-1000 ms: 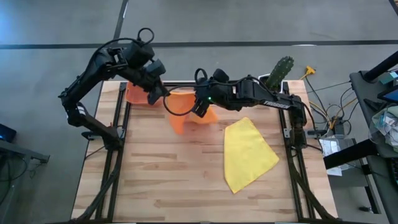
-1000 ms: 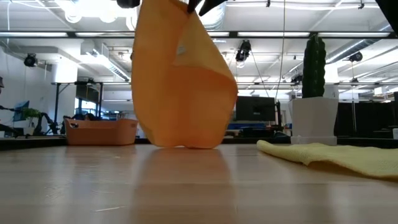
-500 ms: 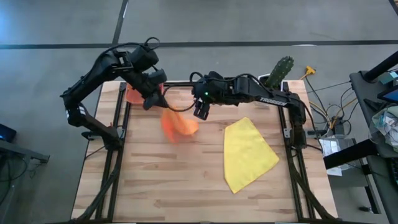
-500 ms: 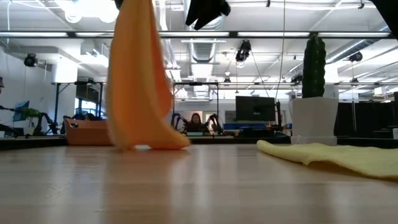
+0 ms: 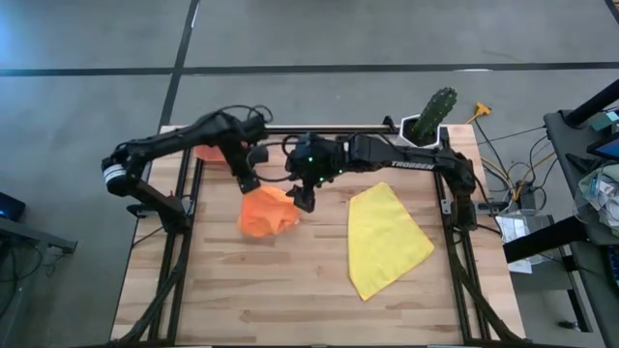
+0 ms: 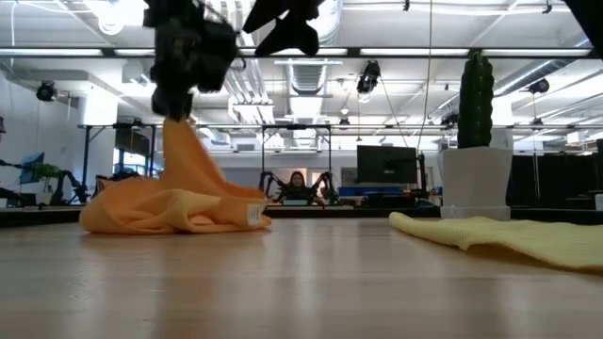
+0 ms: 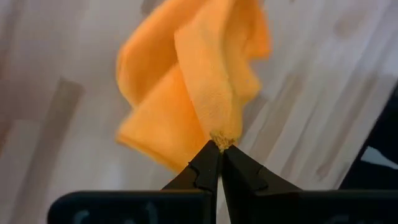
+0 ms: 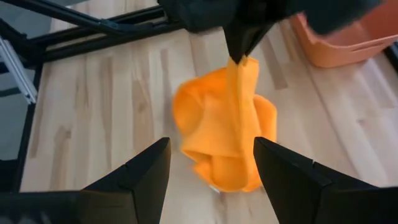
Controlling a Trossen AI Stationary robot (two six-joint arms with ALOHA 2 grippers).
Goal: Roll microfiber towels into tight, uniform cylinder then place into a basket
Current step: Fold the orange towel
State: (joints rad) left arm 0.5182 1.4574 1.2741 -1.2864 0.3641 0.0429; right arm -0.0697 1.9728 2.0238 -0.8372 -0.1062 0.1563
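Overhead, I am pinching a corner of the soft bright orange microfiber towel (image 5: 267, 212) in my left gripper (image 5: 248, 182), its bulk slumping crumpled onto the pale wooden plank table (image 5: 290, 290). My right gripper (image 5: 302, 198) is hovering spread beside it, the bright yellow square towel (image 5: 385, 240) lying flat nearby.

Left gripper (image 5: 248, 184) pinched tight, pointing down near the table's far edge; right gripper (image 5: 302, 200) beside it, fingers spread wide.
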